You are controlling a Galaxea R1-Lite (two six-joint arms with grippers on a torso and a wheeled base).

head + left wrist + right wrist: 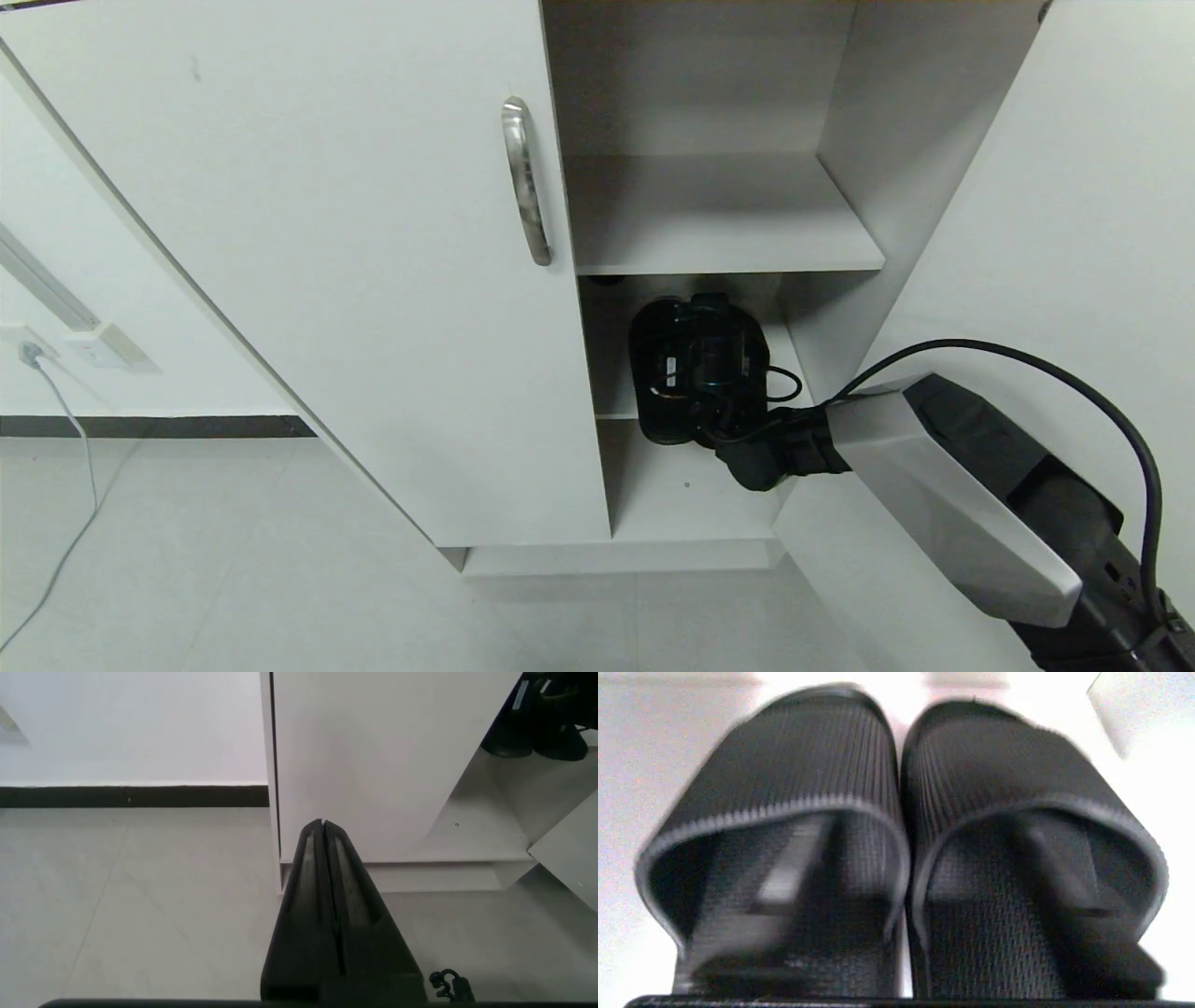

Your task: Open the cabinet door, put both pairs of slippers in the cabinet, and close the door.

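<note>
I am looking straight into a pair of black slippers (813, 765) from the right wrist view; they are lying side by side with their inner edges touching, openings toward the camera, on a white surface. From the head view, the right arm (934, 485) is reaching into the cabinet (868, 168), and the right gripper (695, 364) is sitting in the compartment directly under the bare shelf (709, 215), above the bottom board (672, 495). That gripper is open and is not clamping the slippers. The right door (1074, 233) is standing open beside the arm. The left door (327, 233) is sitting closed, its metal handle (526, 182) running upright along the edge next to the opening. The left gripper (323, 833) is hanging outside above the tiled floor (140, 905), near the cabinet's base, with its fingers pressed together and holding nothing.
</note>
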